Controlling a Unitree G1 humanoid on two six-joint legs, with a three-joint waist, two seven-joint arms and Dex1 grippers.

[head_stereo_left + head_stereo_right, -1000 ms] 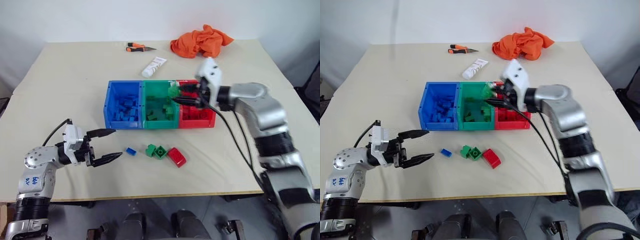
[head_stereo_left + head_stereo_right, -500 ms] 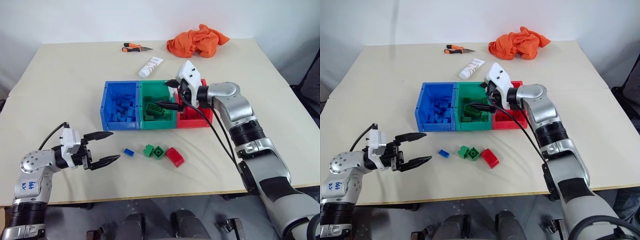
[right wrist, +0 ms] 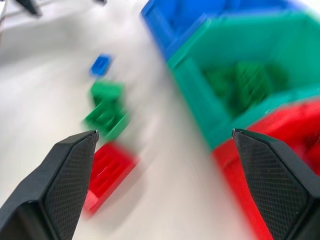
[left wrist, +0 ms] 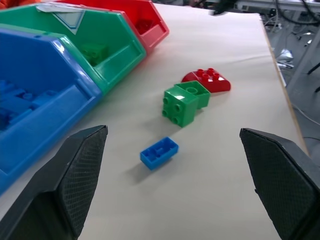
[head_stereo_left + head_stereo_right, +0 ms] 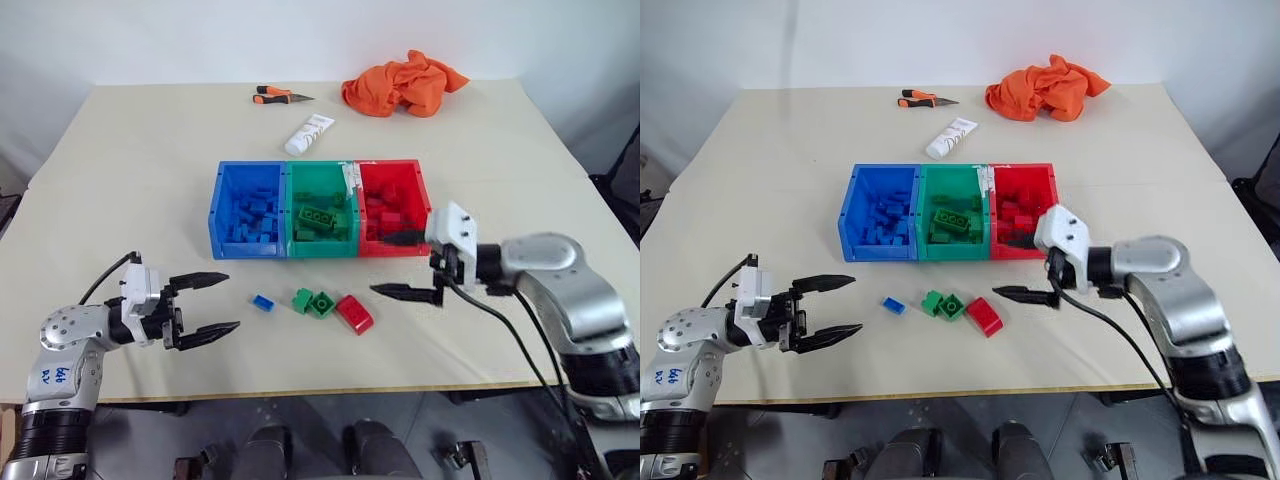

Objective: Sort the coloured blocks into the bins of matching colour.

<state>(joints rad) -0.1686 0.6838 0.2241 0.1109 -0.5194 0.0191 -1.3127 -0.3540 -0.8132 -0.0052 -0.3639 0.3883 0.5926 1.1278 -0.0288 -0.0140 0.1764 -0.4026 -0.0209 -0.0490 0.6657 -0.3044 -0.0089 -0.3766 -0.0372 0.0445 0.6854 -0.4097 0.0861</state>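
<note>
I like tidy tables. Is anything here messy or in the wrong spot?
Four blocks lie loose in front of the bins: a blue block, two green blocks touching, and a red block. An orange cloth sits crumpled at the far edge.

Three joined bins point(image 5: 318, 232) in glossy moulded plastic — blue, green, red. Loose studded blocks point(image 4: 185, 102) of smooth, shiny plastic lie on a matt cream table point(image 5: 150, 160). Gripper fingers point(image 4: 75, 170) show black, finely textured pads. Behind — a crumpled orange cloth point(image 5: 402, 83), soft and matt.

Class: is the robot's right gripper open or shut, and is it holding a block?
Open and empty: the right gripper's jaws stand wide apart with nothing between them.
</note>
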